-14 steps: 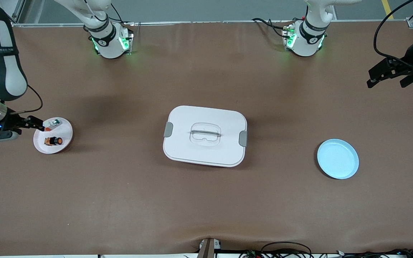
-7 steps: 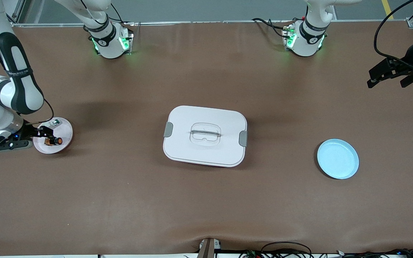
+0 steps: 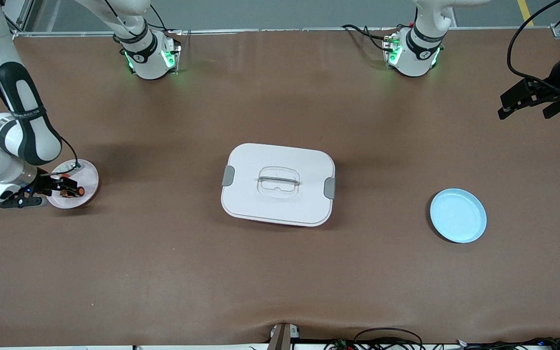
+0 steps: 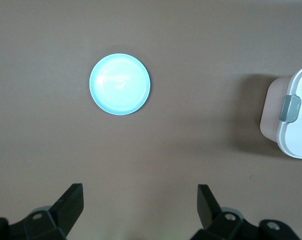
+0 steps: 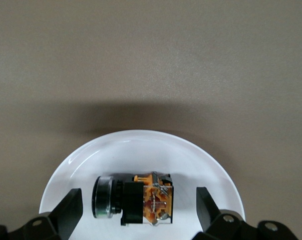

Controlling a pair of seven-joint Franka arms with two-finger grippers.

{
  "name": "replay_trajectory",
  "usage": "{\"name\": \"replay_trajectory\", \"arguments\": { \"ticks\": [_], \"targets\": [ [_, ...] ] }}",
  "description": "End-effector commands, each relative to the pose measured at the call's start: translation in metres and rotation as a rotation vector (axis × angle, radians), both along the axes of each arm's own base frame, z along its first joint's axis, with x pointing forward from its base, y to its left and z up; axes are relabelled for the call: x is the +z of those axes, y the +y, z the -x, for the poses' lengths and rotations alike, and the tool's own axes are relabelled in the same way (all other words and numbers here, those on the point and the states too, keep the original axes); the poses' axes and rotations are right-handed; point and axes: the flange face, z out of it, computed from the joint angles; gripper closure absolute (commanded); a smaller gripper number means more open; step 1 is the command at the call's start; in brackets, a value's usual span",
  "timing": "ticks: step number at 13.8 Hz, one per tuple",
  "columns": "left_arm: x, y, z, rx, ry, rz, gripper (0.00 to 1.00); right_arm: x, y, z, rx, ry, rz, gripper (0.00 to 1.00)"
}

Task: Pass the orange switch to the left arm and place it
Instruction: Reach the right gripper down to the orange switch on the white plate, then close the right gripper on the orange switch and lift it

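The orange switch (image 3: 74, 192) lies on its side on a small white plate (image 3: 88, 178) at the right arm's end of the table. My right gripper (image 3: 65, 187) is open and low over that plate. In the right wrist view the switch (image 5: 133, 200) lies between the two fingers, with a gap on each side; the gripper (image 5: 138, 212) does not touch it. My left gripper (image 3: 523, 101) is open and empty. It waits in the air over the left arm's end of the table. The white lidded box (image 3: 278, 183) stands mid-table between the two plates.
A small whitish-green part (image 3: 74, 166) lies on the same white plate, farther from the front camera than the switch. A light blue plate (image 3: 458, 215) lies toward the left arm's end. The left wrist view shows that plate (image 4: 119, 84) and a corner of the box (image 4: 291, 117).
My right gripper has moved from beside the whitish-green part to the orange switch and come lower, so its open fingers now flank the switch. The left arm has not moved.
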Motion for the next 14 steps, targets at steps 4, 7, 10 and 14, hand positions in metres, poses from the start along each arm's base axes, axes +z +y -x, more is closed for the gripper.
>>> {"name": "replay_trajectory", "arguments": {
  "ticks": [4, 7, 10, 14],
  "targets": [
    [0.004, 0.002, -0.001, -0.017, 0.007, 0.013, 0.00, -0.017, -0.001, -0.003, -0.059, 0.014, -0.027, 0.00],
    [0.004, 0.003, -0.001, -0.016, 0.007, 0.013, 0.00, -0.020, -0.001, -0.002, -0.055, 0.018, -0.028, 0.00],
    [0.004, 0.003, -0.001, -0.017, 0.007, 0.013, 0.00, -0.022, 0.000, -0.001, -0.056, 0.024, -0.030, 0.00],
    [0.004, 0.002, -0.001, -0.017, 0.007, 0.013, 0.00, -0.022, 0.002, -0.001, -0.063, 0.033, -0.034, 1.00]
  ]
}}
